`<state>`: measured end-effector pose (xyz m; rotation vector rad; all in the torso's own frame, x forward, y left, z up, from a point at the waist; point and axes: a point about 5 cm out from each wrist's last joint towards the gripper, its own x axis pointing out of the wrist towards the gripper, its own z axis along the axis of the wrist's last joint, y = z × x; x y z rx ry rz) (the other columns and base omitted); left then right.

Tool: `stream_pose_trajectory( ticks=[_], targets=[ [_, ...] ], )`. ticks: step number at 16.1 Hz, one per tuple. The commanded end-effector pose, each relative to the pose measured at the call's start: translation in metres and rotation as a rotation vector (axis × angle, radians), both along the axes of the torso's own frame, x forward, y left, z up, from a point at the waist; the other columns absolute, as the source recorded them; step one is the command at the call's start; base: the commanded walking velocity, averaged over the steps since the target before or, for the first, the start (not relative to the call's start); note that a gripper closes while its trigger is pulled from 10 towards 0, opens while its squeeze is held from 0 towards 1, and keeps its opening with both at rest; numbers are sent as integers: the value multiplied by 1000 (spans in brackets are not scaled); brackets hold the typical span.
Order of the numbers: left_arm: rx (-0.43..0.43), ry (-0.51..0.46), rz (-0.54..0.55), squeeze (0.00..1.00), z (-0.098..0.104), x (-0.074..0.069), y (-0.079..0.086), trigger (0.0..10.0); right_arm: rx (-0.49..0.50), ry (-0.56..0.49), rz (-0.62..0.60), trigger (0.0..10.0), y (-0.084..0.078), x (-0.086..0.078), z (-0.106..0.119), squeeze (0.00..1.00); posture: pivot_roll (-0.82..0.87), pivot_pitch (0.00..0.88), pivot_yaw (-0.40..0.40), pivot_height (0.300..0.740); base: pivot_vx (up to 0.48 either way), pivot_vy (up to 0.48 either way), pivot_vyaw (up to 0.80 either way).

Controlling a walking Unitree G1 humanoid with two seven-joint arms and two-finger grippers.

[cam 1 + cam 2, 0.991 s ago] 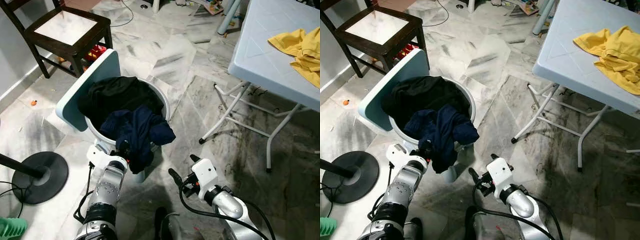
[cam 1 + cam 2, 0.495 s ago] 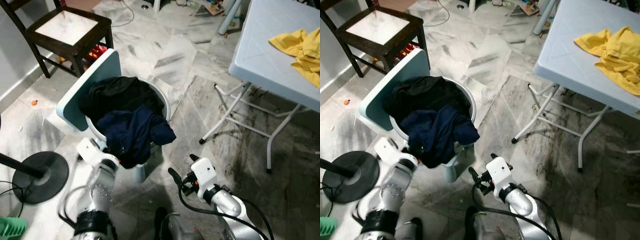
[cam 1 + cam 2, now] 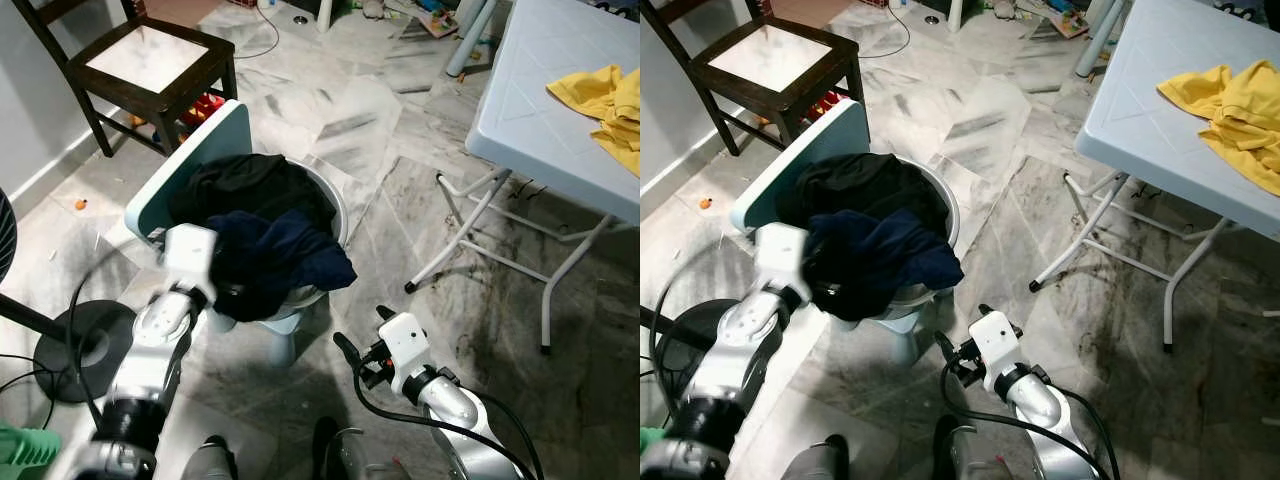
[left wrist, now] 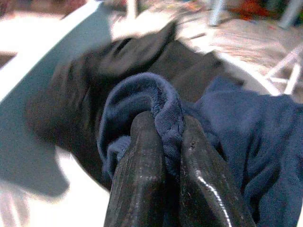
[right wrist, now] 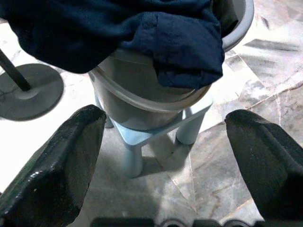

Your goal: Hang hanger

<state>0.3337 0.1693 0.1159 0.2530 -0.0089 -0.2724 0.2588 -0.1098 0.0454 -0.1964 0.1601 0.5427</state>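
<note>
A round grey laundry basket [image 3: 338, 212] on a small pale stool holds a black garment [image 3: 240, 185] and a navy garment [image 3: 290, 255] draped over its near rim. My left gripper [image 4: 166, 124] is shut on a thick fold of the navy garment [image 4: 158, 97] at the basket's near left side, with its white wrist [image 3: 190, 255] against the cloth. My right gripper [image 3: 362, 332] hovers high above the floor, just in front and to the right of the basket, open and holding nothing; its wrist view looks at the stool [image 5: 156, 137].
A pale teal panel [image 3: 190, 155] leans on the basket's left side. A dark wooden chair [image 3: 150, 60] stands at the back left, and a fan base [image 3: 80, 345] sits at the left. At the right, a folding table [image 3: 540, 110] carries a yellow cloth [image 3: 600, 95].
My left arm has risen from beside the stool to the basket's rim, lifting the hanging part of the navy garment with it. The right gripper has barely moved.
</note>
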Motion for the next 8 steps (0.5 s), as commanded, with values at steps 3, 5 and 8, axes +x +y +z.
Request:
stream_pose_trajectory(
  ticks=[3, 5, 8],
  targets=[
    [300, -98, -339, 0, -2, -7, -43, 0, -5, 22, -25, 10000, -3, -5, -8, 0, -45, 232, -97, 740, 0, 0, 0],
    [369, -75, -490, 0, -16, -17, -64, 0, -4, 21, -33, 10000, -4, -7, -8, 0, -54, 234, -97, 740, 0, 0, 0],
    [246, -89, -397, 0, -20, -17, -65, 0, -4, 16, -46, 10000, -8, -9, -8, 0, -59, 244, -99, 740, 0, 0, 0]
  ],
)
